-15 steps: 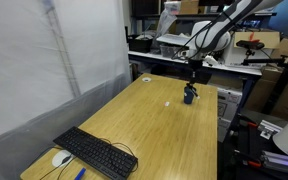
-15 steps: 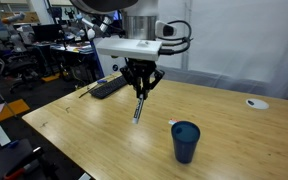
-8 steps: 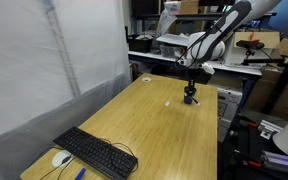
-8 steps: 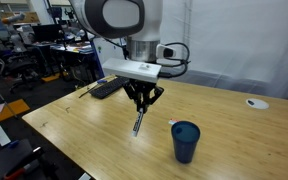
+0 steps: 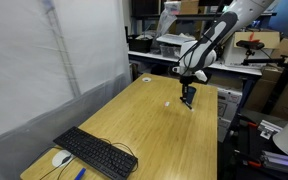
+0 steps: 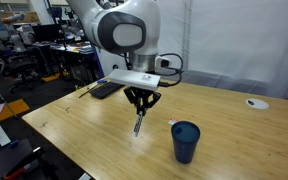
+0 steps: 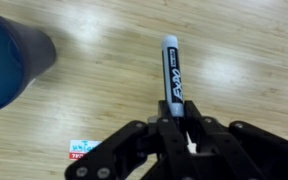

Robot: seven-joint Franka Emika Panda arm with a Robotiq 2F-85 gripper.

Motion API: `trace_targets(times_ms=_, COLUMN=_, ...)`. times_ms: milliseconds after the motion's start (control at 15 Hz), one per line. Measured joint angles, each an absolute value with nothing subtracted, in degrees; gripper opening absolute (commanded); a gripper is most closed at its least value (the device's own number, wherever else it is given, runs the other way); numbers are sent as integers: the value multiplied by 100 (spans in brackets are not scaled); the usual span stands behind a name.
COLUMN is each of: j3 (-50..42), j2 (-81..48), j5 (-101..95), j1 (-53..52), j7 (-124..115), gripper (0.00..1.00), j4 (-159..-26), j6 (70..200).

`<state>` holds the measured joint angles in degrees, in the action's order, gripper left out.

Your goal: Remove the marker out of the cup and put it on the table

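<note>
My gripper (image 6: 140,108) is shut on a black marker with a white cap (image 6: 138,124), holding it at a slant with its tip just above the wooden table (image 6: 94,140). In the wrist view the marker (image 7: 171,72) sticks out from between the closed jaws (image 7: 174,118). The blue cup (image 6: 185,141) stands on the table beside the gripper, apart from the marker. It shows at the wrist view's top left edge (image 7: 9,62). In an exterior view the gripper (image 5: 188,92) partly hides the cup (image 5: 191,97).
A black keyboard (image 5: 95,152) and a white round cable-hole cover lie at one end of the table. A small white round object (image 6: 255,102) sits near the far edge. A small label (image 7: 82,149) lies on the wood by the gripper.
My gripper has come down and shifted slightly toward the table with the marker in it. The marker tip is now closer to the tabletop. The cup has not moved.
</note>
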<state>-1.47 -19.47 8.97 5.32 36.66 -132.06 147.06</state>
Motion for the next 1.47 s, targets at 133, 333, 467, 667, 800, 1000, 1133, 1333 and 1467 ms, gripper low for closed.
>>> trace_targets(times_ms=133, j3=-28, j2=-2135, j5=897, j1=581, j7=3666, gripper=5, j4=-13115, j6=14854)
trace_targets(times_ms=333, j3=113, j2=-2393, j5=896, j1=666, j7=3665, gripper=5, j4=-12970, j6=15049)
trace_targets(times_ms=467, j3=160, j2=-2568, j5=890, j1=695, j7=3646, gripper=5, j4=-12853, j6=15133)
trace_targets(times_ms=667, j3=203, j2=-2825, j5=854, j1=708, j7=3550, gripper=24, j4=-12652, j6=15161)
trace_targets(times_ms=800, j3=228, j2=-2980, j5=802, j1=708, j7=3448, gripper=49, j4=-12512, j6=15161)
trace_targets(times_ms=1000, j3=257, j2=-3159, j5=660, j1=708, j7=3268, gripper=71, j4=-12335, j6=15161)
trace_targets(times_ms=1133, j3=275, j2=-3227, j5=573, j1=707, j7=3174, gripper=85, j4=-12248, j6=15160)
trace_targets(times_ms=1333, j3=288, j2=-3233, j5=454, j1=707, j7=3061, gripper=100, j4=-12165, j6=15160)
trace_targets(times_ms=1467, j3=290, j2=-3196, j5=417, j1=708, j7=3028, gripper=100, j4=-12128, j6=15161)
